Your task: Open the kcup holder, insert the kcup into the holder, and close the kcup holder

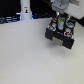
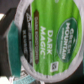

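White table (image 1: 25, 55) mostly open; pincer (image 1: 60, 20) grips kcup (image 2: 52, 35) over kcup holder (image 1: 61, 34).

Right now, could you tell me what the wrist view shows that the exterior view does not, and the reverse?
Only the wrist view shows the pod close up: a green lid with print that includes "DARK MAGIC". Only the exterior view shows the black holder on the white table, its tray out with other pods in it, and the white arm above. Both show the green-topped pod; the exterior view shows it small, above the tray.
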